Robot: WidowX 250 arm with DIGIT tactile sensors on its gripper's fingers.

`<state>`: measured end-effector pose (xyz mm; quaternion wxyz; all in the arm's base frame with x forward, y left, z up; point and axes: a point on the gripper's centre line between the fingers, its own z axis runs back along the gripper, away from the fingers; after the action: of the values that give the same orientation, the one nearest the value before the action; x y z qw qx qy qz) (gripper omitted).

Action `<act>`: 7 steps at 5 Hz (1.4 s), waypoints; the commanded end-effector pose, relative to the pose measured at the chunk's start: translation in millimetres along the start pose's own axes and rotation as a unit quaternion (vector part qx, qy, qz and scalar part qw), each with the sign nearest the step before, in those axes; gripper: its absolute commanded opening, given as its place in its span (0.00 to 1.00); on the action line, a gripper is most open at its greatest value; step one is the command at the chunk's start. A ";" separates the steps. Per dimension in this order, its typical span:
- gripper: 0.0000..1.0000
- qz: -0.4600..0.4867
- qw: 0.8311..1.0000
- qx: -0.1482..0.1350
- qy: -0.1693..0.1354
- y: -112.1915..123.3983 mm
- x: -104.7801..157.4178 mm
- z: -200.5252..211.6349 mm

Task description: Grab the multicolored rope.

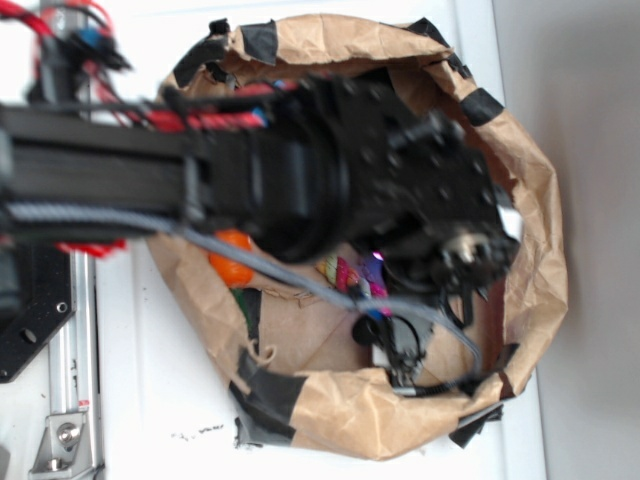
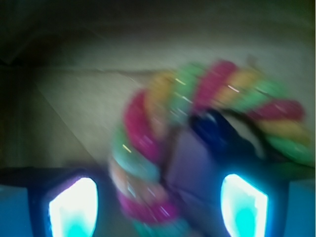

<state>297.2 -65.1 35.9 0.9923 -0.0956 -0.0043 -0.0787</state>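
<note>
The multicolored rope (image 2: 148, 148) is a thick twisted loop of red, yellow and pale green, linked with a navy-blue length (image 2: 212, 129). It fills the blurred wrist view and lies on brown paper. My gripper (image 2: 159, 207) is open, its two glowing pads (image 2: 74, 207) set wide apart. The near end of the loop lies between them, touching neither. From the exterior view, only a small striped piece of the rope (image 1: 345, 272) shows under the black arm, with the gripper (image 1: 372, 288) right over it and mostly hidden.
A crumpled brown paper basin (image 1: 535, 250) patched with black tape surrounds the rope. An orange ball (image 1: 232, 258) lies at its left side. A grey cable (image 1: 300, 280) runs across to a black device (image 1: 398, 348). The basin sits on a white table (image 1: 150, 400).
</note>
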 end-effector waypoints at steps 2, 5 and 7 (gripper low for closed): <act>0.00 -0.051 0.998 -0.028 0.038 -54.6 -22.1 -35.6; 0.00 -0.053 0.997 0.017 -0.045 -50.7 -36.5 29.8; 0.00 0.061 0.991 0.024 -0.116 17.2 -44.6 130.1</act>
<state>269.3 -19.2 150.0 0.9939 -0.0807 -0.0747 -0.0088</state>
